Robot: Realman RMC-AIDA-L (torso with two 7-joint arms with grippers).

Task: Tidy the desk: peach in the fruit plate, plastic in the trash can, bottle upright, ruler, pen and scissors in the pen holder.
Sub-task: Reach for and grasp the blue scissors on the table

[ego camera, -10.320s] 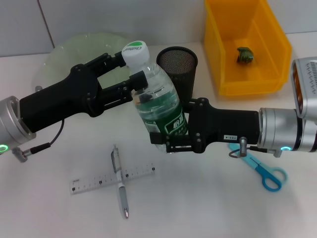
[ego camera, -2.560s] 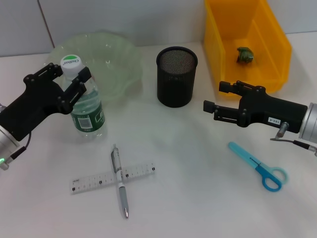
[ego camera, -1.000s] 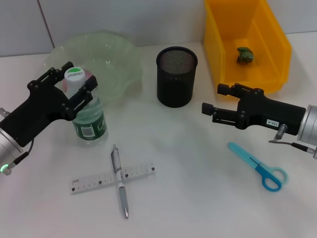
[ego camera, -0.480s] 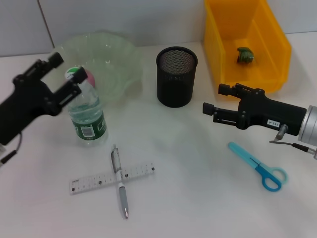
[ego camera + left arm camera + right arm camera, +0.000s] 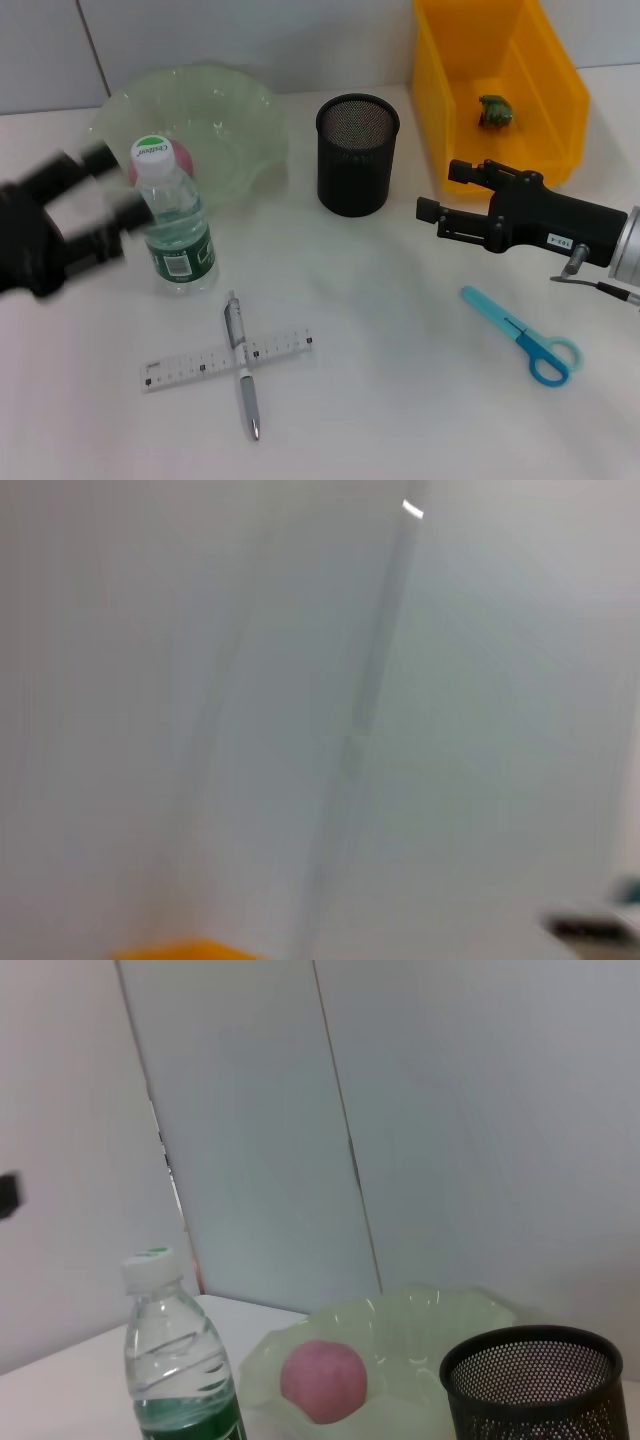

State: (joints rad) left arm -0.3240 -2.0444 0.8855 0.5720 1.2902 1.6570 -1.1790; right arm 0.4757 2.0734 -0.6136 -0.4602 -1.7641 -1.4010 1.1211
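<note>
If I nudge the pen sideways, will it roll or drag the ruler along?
The pen looks round-bodied, so it would probably roll. It lies crossed over the ruler, which looks thin, flat and light, so a sideways push may well shift both on the smooth desk.

My left gripper (image 5: 105, 190) is smeared by motion blur beside the bottle (image 5: 175, 228), its fingers unreadable. The peach (image 5: 135, 168) shows almost whole in my right wrist view. My left wrist view is blurred throughout.
</note>
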